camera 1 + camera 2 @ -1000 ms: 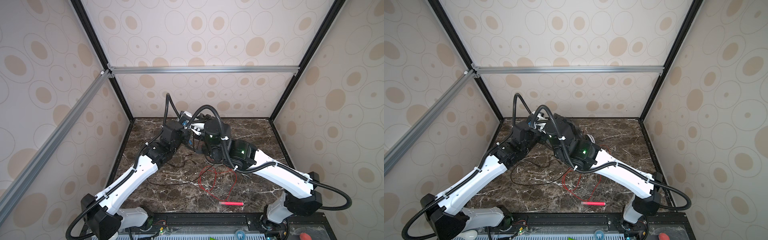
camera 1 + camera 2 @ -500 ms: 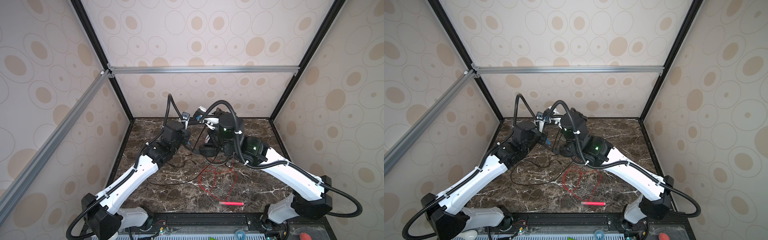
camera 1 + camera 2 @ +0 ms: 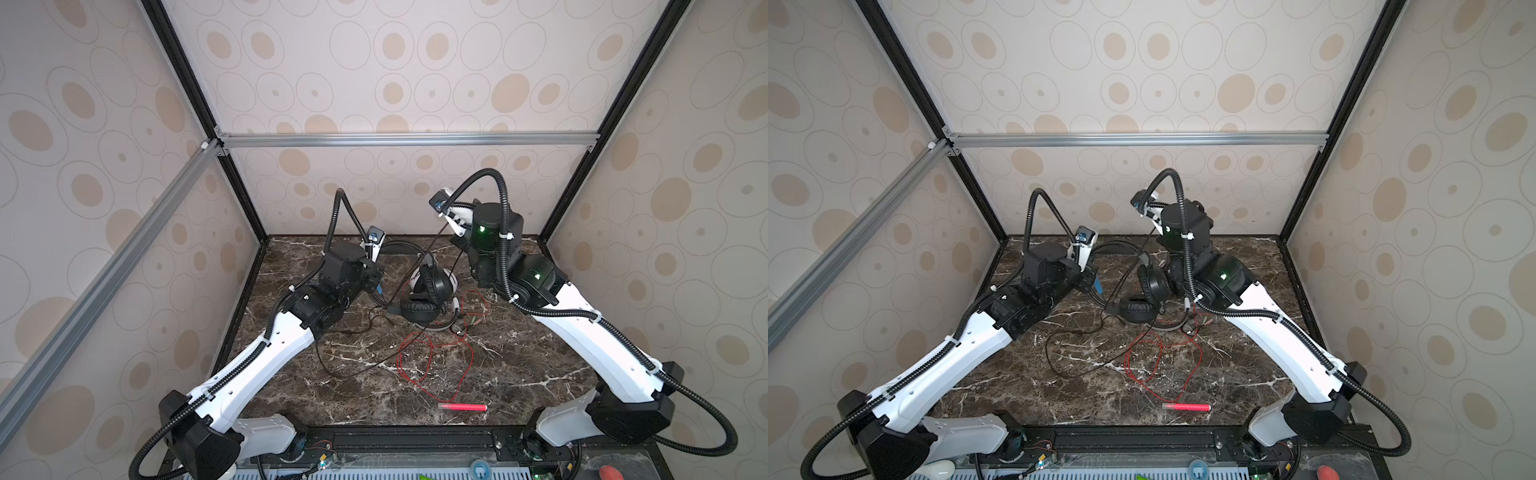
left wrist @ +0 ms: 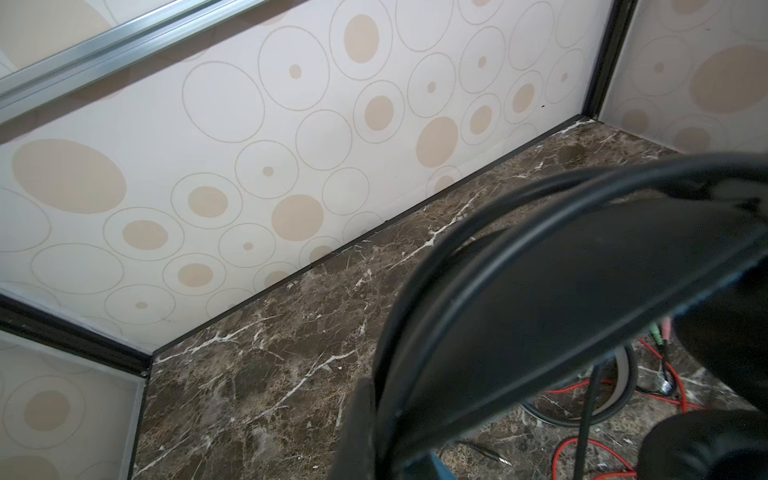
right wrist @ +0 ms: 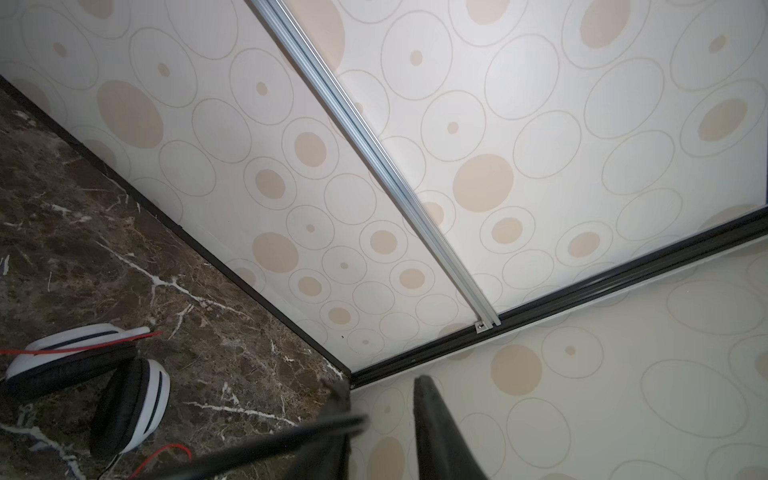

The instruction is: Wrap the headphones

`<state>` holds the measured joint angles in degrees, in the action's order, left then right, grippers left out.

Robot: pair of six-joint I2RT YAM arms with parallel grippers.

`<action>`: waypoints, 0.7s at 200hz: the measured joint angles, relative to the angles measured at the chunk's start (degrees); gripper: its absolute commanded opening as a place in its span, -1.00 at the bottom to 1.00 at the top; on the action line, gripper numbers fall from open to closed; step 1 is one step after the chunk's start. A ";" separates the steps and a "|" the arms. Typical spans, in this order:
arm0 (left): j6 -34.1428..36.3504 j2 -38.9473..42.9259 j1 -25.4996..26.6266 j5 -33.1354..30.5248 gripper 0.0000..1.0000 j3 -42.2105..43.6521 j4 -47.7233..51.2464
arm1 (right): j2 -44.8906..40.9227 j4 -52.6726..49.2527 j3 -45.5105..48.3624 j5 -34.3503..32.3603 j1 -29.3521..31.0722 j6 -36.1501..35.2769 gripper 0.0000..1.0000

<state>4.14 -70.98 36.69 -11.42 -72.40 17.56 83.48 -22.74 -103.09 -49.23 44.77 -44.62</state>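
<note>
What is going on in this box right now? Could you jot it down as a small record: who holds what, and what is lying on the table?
setting: dark marble table, walls papered with circles
left gripper: shut on the headband of the black headphones
right gripper: up high, jaws apart, black cable lying across one finger
white headphones: on the table, in no gripper
red cable: loose loops on the table, not wrapped
extra: red stick near the front edge

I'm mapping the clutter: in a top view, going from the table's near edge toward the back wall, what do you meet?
In order: pink stick → red cable loops → black headset → back wall.
</note>
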 measured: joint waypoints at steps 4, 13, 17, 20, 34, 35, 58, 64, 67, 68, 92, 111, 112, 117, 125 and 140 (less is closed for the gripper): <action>-0.02 0.13 0.00 0.42 -1.00 -0.04 0.17 | 0.00 -0.33 -0.11 0.48 -0.61 0.63 -0.40; -0.04 0.55 0.02 1.33 -1.00 -0.13 0.44 | 0.09 -0.94 -0.31 1.49 -1.79 1.97 -0.39; -0.09 0.70 0.00 1.84 -1.00 -0.20 0.63 | 0.24 -1.36 -0.46 2.05 -2.32 2.71 -0.39; -0.11 0.81 0.00 2.23 -1.00 -0.28 0.74 | 0.35 -1.66 -0.61 2.43 -2.73 3.34 -0.39; -0.31 1.03 -0.02 4.13 -1.00 -1.05 1.46 | 1.18 -3.04 -1.42 4.57 -4.52 6.27 -0.38; -0.31 1.03 -0.02 4.24 -1.00 -1.09 1.46 | 1.31 -3.21 -1.53 4.79 -4.72 6.62 -0.38; -0.92 1.03 -0.04 7.80 -1.00 -2.43 1.68 | 3.17 -5.60 -2.62 8.83 -8.00 12.15 -0.37; -1.16 1.03 -0.04 8.81 -1.00 -2.84 1.84 | 3.65 -6.45 -2.80 10.03 -9.01 13.81 -0.37; -1.29 1.01 -0.04 9.25 -1.00 -3.02 1.86 | 3.82 -6.64 -2.82 10.43 -9.44 14.45 -0.38; -1.36 1.01 -0.04 9.49 -1.00 -3.10 1.86 | 3.93 -6.88 -2.86 10.78 -9.66 14.88 -0.38; -2.43 1.01 -0.04 12.41 -1.00 -4.61 1.99 | 5.18 -9.38 -3.23 15.06 -12.70 19.82 -0.33; -3.43 1.01 -0.04 13.94 -1.00 -5.33 1.99 | 4.94 -9.97 -3.04 18.23 -13.46 21.77 -0.15; -3.50 1.01 -0.04 14.03 -1.00 -5.38 1.97 | 4.87 -9.97 -2.97 18.51 -13.46 21.77 -0.13; -3.72 1.01 -0.04 14.36 -1.00 -5.51 1.97 | 4.50 -9.97 -2.62 19.52 -13.46 22.32 -0.07; -4.04 0.92 -0.04 14.91 -1.00 -5.70 1.99 | 3.54 -9.97 -1.53 21.24 -13.62 22.77 0.08; -4.79 0.57 -0.04 15.69 -1.00 -6.10 2.12 | 0.28 -10.08 2.32 25.31 -14.19 24.55 0.34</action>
<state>-0.64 -70.41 36.64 4.27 -78.50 19.68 83.77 -32.82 -100.77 -23.92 30.59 -20.08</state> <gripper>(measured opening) 0.063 0.592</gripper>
